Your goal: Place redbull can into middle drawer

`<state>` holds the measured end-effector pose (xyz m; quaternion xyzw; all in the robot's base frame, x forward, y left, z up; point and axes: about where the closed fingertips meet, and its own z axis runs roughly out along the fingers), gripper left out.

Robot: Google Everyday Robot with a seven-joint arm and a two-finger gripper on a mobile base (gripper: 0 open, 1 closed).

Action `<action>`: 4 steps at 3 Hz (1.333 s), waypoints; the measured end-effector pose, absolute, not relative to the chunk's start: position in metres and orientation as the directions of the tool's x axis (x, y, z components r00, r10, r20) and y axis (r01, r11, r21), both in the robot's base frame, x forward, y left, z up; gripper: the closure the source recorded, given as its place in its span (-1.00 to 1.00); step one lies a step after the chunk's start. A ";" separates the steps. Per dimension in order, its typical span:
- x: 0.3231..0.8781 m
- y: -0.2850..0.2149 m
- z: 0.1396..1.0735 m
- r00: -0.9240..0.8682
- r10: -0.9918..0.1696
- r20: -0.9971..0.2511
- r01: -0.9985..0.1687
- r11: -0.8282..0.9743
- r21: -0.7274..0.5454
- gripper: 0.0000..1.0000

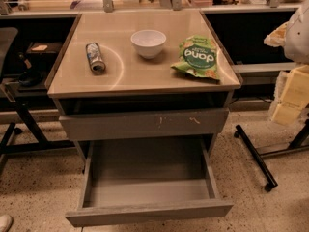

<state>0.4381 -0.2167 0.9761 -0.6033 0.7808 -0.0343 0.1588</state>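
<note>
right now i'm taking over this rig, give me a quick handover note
gripper: at the right edge of the camera view.
redbull can: lying on its side on the tabletop, left of the white bowl.
middle drawer: pulled open, floor bare.
Done: drawer is open.
Left: grasp the can, carry it down and set it in the drawer.

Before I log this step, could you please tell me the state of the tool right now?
Tool: partly in view at the right edge, open. The redbull can lies free on the cabinet top.
</note>
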 end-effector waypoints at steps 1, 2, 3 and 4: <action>0.438 -0.217 0.976 -0.222 -0.953 -0.207 -0.931 0.270 -0.245 -1.00; 0.440 -0.213 0.978 -0.233 -0.946 -0.227 -0.927 0.287 -0.242 -1.00; 0.464 -0.181 0.975 -0.263 -0.930 -0.257 -0.918 0.323 -0.230 -1.00; 0.496 -0.141 0.971 -0.343 -0.896 -0.283 -0.898 0.401 -0.180 -1.00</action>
